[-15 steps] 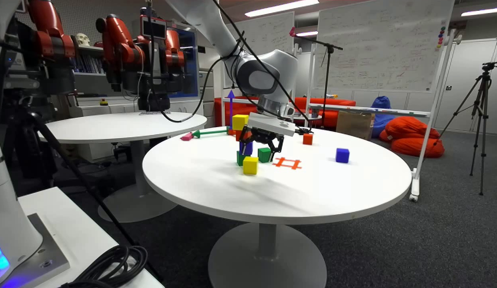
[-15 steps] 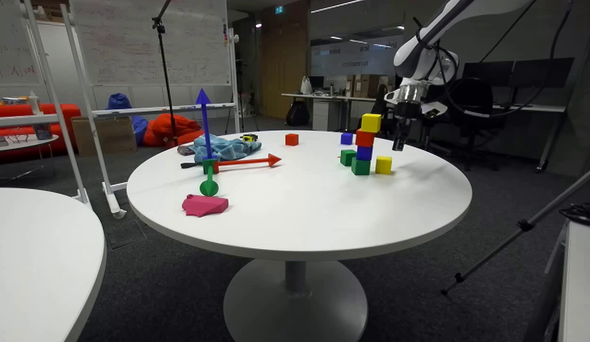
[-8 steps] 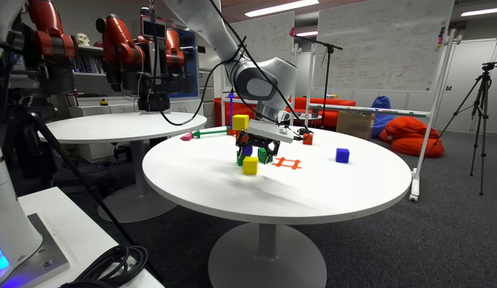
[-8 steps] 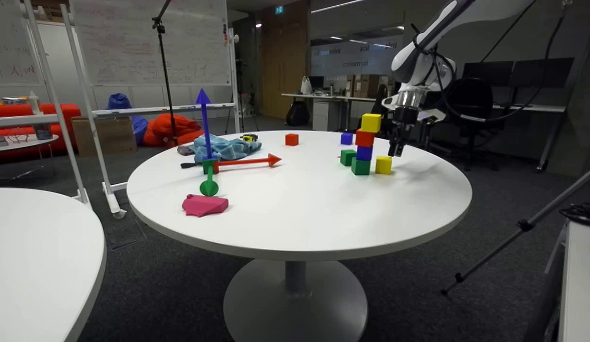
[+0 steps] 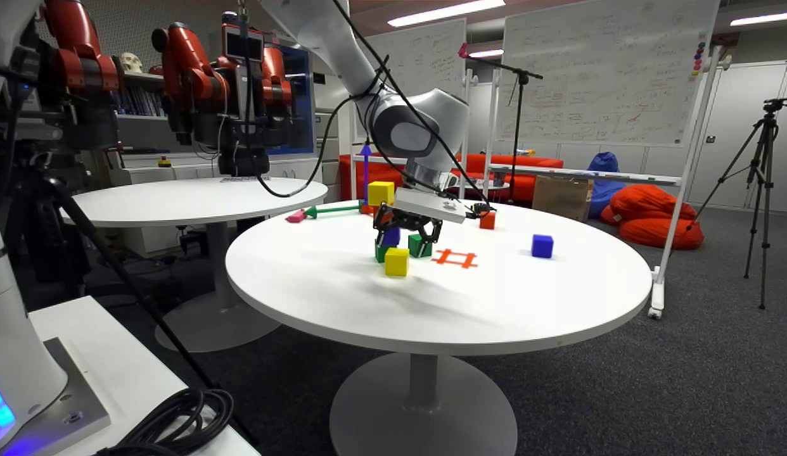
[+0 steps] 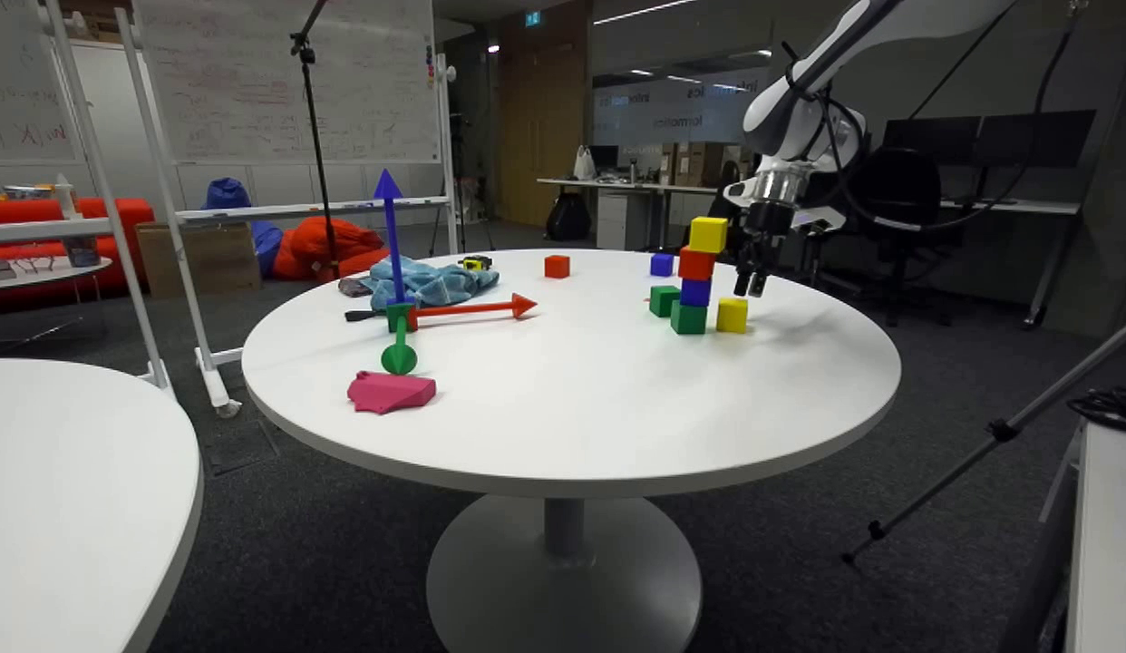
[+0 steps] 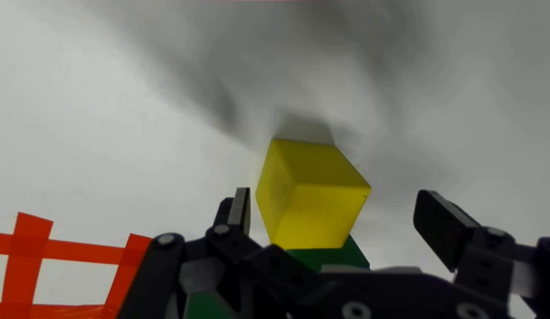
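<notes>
In the wrist view, the gripper (image 7: 335,206) has its two black fingers (image 7: 242,210) parted, well apart, one on either side of its midline. In both exterior views it points downward. Immediately above the gripper, a tilted pale housing (image 5: 429,204) adjoins the silver wrist (image 5: 426,169); higher above, the white arm (image 5: 447,117) bends at a grey-capped joint (image 5: 411,135), its next link (image 5: 320,35) slanting upward and away.

The round white table (image 6: 563,422) holds two yellow blocks (image 5: 396,261), two green blocks (image 6: 689,318), two red blocks (image 6: 557,267), two blue blocks (image 5: 542,246) and red tape (image 5: 455,258). A pink thing (image 6: 391,393), joined arrows (image 6: 401,316) and a blue cloth (image 6: 443,285) sit there too.
</notes>
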### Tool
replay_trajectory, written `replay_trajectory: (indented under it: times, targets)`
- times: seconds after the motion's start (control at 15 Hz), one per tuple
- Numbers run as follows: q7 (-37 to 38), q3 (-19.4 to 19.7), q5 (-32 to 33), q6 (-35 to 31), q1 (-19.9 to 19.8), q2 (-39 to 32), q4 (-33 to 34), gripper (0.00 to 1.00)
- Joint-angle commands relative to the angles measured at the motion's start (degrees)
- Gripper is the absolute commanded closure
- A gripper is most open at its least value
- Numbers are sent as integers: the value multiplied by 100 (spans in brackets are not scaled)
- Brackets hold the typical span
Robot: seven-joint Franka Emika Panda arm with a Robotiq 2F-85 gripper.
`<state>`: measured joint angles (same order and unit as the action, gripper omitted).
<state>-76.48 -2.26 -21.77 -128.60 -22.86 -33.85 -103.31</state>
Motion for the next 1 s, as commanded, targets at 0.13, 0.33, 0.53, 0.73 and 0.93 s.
replay_trajectory:
  times: [0.13,0.33,0.53,0.73,0.93]
  targets:
    - [-54,-30,-54,326,5,-114,333,0]
    - [105,14,15,581,73,-237,610,0]
    - [150,24,19,905,64,-437,917,0]
    - [104,24,-3,793,76,-381,775,0]
    - [109,23,4,849,59,-522,899,0]
